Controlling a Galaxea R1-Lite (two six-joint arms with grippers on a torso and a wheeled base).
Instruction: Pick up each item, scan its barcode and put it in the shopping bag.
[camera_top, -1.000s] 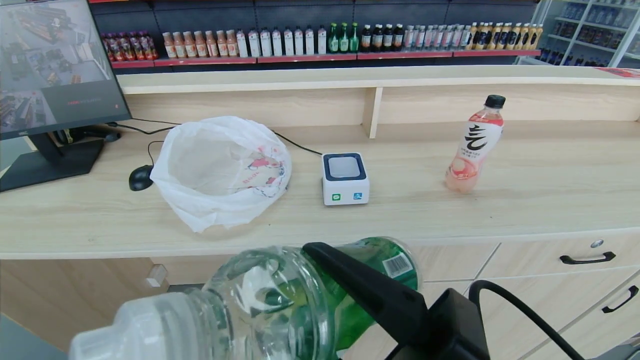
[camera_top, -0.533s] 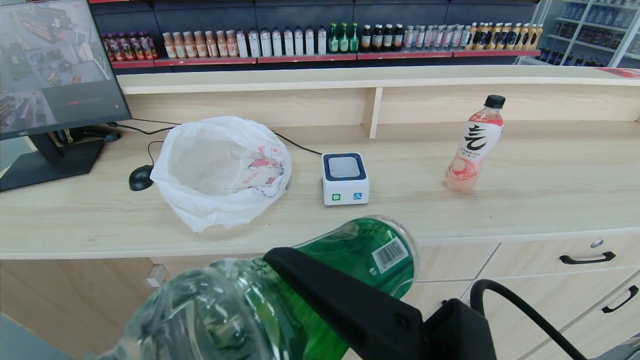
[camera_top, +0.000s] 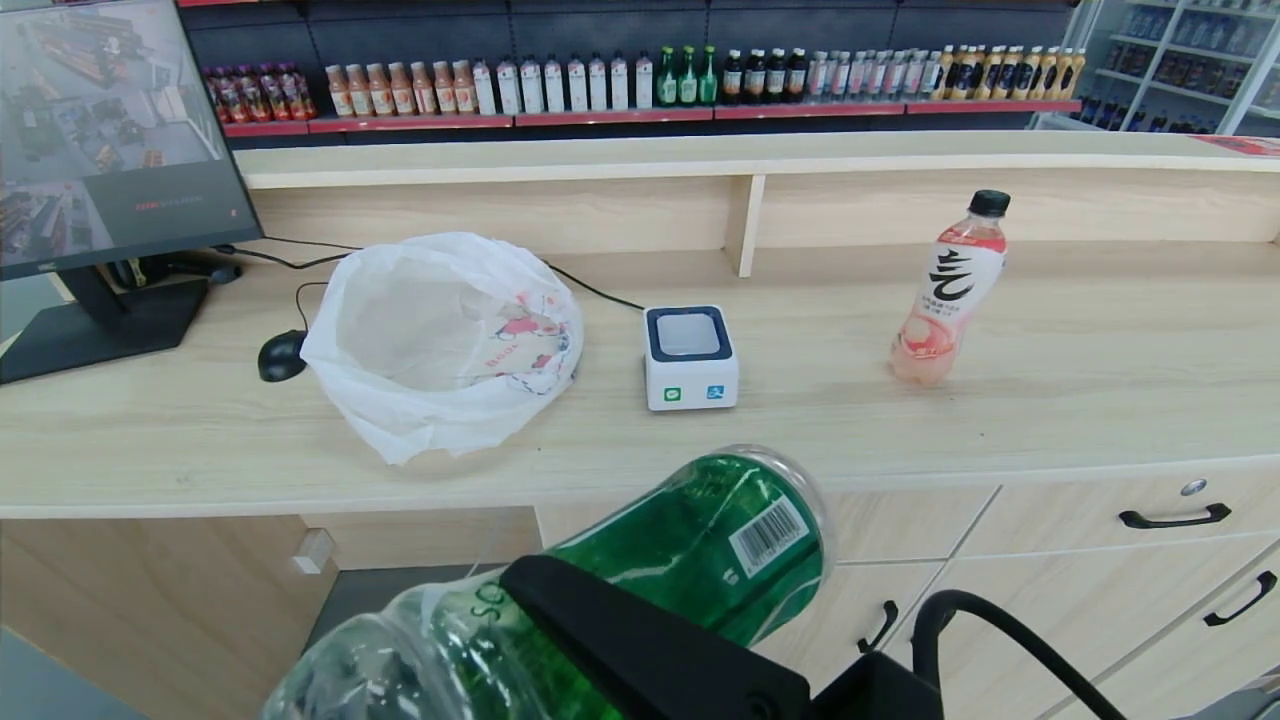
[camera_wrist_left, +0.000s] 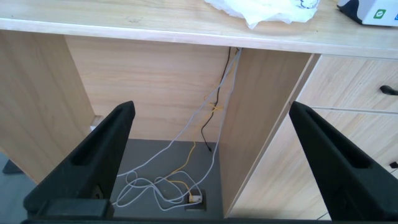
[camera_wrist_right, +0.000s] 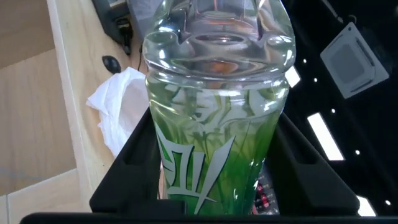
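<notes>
My right gripper (camera_top: 600, 610) is shut on a green drink bottle (camera_top: 700, 540), held tilted in front of the counter's front edge. Its base points up toward the scanner (camera_top: 690, 357), and its barcode (camera_top: 767, 535) faces upward. In the right wrist view the fingers (camera_wrist_right: 130, 168) clamp the bottle (camera_wrist_right: 214, 143) on both sides. A white shopping bag (camera_top: 440, 340) stands open left of the scanner. A pink bottle (camera_top: 945, 295) stands upright at the counter's right. My left gripper (camera_wrist_left: 214, 155) hangs open and holds nothing, a little higher than the counter top, facing the gap under it.
A monitor (camera_top: 100, 150) stands at the far left, with a black mouse (camera_top: 282, 355) and its cable beside the bag. A raised ledge (camera_top: 700, 160) runs along the counter's back. Drawers with black handles (camera_top: 1175, 517) sit under the counter's right. Loose cables (camera_wrist_left: 180, 180) lie on the floor beneath.
The green bottle has swung in my right gripper: its cap end dropped out of view at lower left, and the barcode now shows more fully. Nothing on the counter moved.
</notes>
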